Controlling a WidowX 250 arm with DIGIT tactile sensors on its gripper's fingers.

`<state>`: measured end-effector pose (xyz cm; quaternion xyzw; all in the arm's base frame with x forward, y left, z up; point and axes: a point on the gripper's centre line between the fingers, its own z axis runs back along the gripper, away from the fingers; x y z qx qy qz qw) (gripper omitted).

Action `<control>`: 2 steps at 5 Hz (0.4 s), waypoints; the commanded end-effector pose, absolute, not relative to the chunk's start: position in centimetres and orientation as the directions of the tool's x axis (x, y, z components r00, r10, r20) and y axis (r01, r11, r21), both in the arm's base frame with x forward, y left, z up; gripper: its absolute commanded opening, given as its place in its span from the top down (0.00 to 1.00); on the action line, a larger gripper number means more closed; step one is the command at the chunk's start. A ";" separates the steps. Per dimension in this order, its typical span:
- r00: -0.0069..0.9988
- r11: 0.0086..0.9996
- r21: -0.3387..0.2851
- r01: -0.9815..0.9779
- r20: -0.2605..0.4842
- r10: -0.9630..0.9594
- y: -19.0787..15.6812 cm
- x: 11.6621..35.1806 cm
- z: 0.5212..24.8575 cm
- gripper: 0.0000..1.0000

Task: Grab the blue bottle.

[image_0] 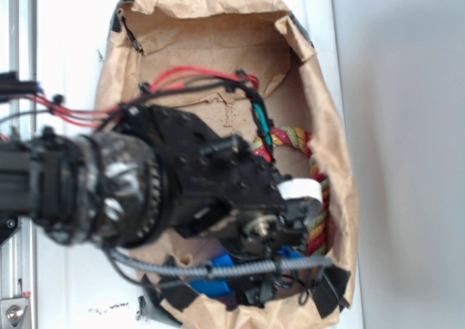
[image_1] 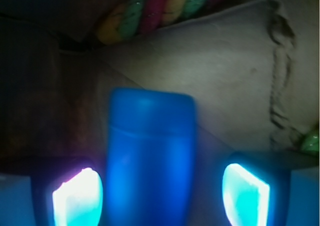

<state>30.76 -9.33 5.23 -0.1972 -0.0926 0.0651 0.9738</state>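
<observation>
step: closing on blue bottle (image_1: 150, 156) | hand (image_1: 160, 193): spread wide, pads flanking the body, right gap larger | bottle: lying in paper bag (image_0: 330, 126), rope (image_1: 165, 9) at 12 o'clock | advice: nudging toward 9 o'clock to centre, then squeezing gently since smooth plastic may slip

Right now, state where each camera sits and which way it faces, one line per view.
Exterior: high above, looking down into the brown paper bag; the black arm fills the frame, hiding most of the gripper.
Wrist: mounted on the gripper, looking forward along the bag floor; both fingers flank the blue bottle, with gaps either side.
Shared: the blue bottle and the twisted rope.
</observation>
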 end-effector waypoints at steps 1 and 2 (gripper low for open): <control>0.982 0.936 -0.344 -0.078 0.134 0.131 -10.8 31.1 2.9 0.00; 0.979 0.933 -0.346 -0.100 0.133 0.154 -9.8 30.9 3.4 1.00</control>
